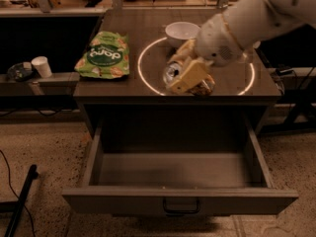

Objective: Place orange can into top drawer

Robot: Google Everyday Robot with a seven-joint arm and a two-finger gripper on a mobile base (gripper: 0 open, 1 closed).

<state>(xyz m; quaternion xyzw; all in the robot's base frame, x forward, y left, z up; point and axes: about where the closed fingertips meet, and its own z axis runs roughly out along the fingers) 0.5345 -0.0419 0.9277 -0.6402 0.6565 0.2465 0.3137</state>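
Observation:
The orange can (pixel 175 73) is held tilted, its silver top and pull-tab facing the camera, just above the front part of the cabinet top. My gripper (pixel 190 73) is shut on the orange can, with cream-coloured fingers (pixel 189 76) across its side; the white arm reaches in from the upper right. The top drawer (pixel 180 199) stands pulled open below, a wide shallow grey box with a small dark handle on its front and nothing inside. The can is above the cabinet's front edge, behind the drawer opening.
A green snack bag (pixel 103 54) lies on the left of the cabinet top (pixel 148 26). A white bowl (pixel 182 32) sits behind the gripper. A white cup (pixel 41 66) stands on a low shelf at left. A black pole (pixel 19 201) leans on the floor at lower left.

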